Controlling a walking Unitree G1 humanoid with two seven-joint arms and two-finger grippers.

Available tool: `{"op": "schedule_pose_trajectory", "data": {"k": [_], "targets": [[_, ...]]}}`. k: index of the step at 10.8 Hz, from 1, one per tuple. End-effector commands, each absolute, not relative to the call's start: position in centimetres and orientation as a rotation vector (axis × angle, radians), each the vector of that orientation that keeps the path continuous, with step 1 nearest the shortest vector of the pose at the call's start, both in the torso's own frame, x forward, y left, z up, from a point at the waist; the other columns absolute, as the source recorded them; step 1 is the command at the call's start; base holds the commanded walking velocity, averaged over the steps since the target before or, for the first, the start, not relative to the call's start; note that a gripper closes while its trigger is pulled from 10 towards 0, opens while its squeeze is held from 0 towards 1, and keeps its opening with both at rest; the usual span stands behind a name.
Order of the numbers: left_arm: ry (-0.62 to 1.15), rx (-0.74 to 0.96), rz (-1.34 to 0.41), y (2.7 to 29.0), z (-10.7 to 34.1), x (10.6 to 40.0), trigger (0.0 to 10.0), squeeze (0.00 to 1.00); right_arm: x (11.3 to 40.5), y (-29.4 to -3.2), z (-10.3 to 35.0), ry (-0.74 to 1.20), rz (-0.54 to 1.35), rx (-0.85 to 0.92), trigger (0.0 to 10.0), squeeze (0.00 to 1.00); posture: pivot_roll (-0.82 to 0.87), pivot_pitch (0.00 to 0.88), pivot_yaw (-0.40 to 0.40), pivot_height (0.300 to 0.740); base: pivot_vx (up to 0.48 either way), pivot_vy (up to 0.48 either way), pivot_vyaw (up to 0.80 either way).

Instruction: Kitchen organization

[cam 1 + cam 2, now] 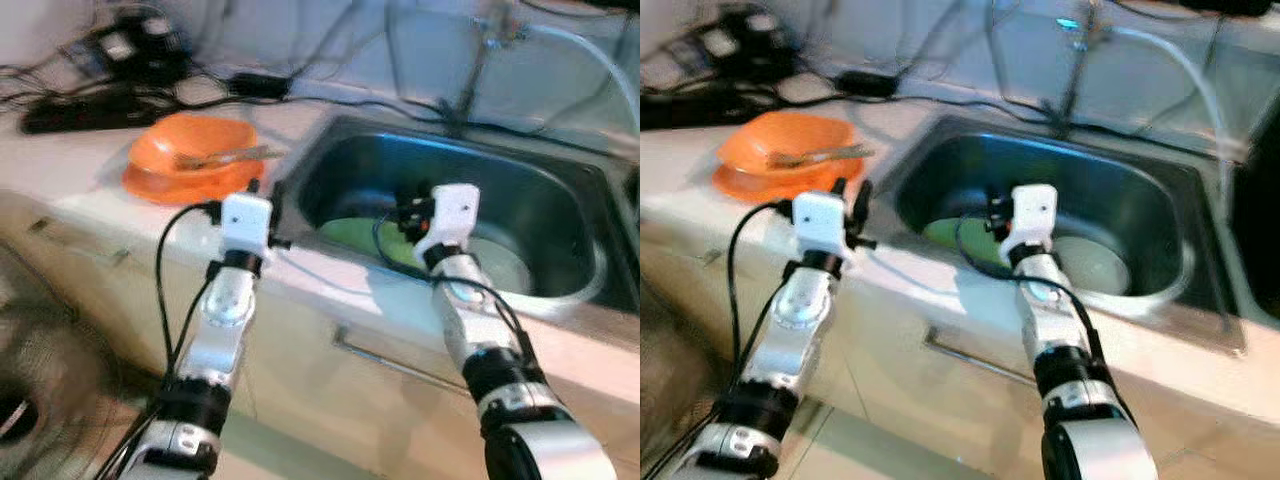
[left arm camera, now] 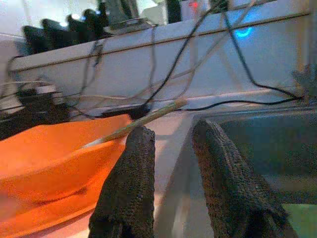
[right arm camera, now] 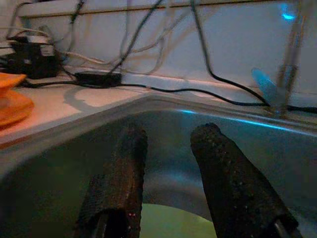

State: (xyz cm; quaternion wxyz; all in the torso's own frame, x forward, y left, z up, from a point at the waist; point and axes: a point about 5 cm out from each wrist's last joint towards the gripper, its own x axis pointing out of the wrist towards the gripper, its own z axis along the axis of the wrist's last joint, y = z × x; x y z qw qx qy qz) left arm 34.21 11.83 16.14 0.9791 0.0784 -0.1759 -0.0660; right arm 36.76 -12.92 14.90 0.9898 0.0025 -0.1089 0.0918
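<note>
An orange bowl (image 1: 185, 160) stands on the counter left of the sink, with a long pale utensil (image 1: 228, 156) lying across it. The steel sink (image 1: 480, 175) holds a green plate (image 1: 350, 236) and a white plate (image 1: 502, 270). My left gripper (image 1: 268, 195) hovers over the counter edge between the bowl and the sink, open and holding nothing; its fingers (image 2: 138, 148) point past the bowl's rim. My right gripper (image 1: 412, 212) is open above the sink's near side, over the green plate, with its fingers (image 3: 218, 148) aimed at the sink's far wall.
A faucet (image 1: 478, 55) rises behind the sink. Black cables and a power strip (image 1: 75, 112) lie along the back of the counter, with a charger block (image 1: 258, 84) near the sink corner. Below the counter is a cabinet front with a bar handle (image 1: 385, 360).
</note>
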Motion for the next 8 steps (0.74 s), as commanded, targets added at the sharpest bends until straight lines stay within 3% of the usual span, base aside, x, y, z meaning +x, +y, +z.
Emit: {"op": "schedule_pose_trajectory", "data": {"k": [1, 2, 4, 8], "targets": [[-0.35, 0.168, -0.127, 11.9, 16.3, 34.2, 10.0, 0.0, 36.7, -12.6, 15.2, -0.237, 0.198, -0.008, 10.0, 0.0, 0.17, 0.0, -0.015, 0.74, 0.0, 0.0, 0.8], [-0.349, 0.171, -0.127, 11.9, 16.3, 34.2, 10.0, 0.0, 36.7, -12.6, 15.1, -0.237, 0.199, -0.007, 10.0, 0.0, 0.17, 0.0, -0.014, 0.74, 0.0, 0.0, 0.8], [-0.353, 0.174, -0.125, 11.8, 16.4, 34.2, 10.0, 0.0, 36.7, -12.7, 15.1, -0.233, 0.192, 0.002, 10.0, 0.0, 0.17, 0.0, -0.014, 0.74, 0.0, 0.0, 0.0], [-0.292, 0.555, -0.207, 11.9, 17.2, 36.8, 10.0, 0.0, 36.6, -12.3, 14.9, -0.223, 0.193, 0.014, 10.0, 0.0, 0.17, 0.0, -0.008, 0.74, 0.0, 0.0, 0.0]]}}
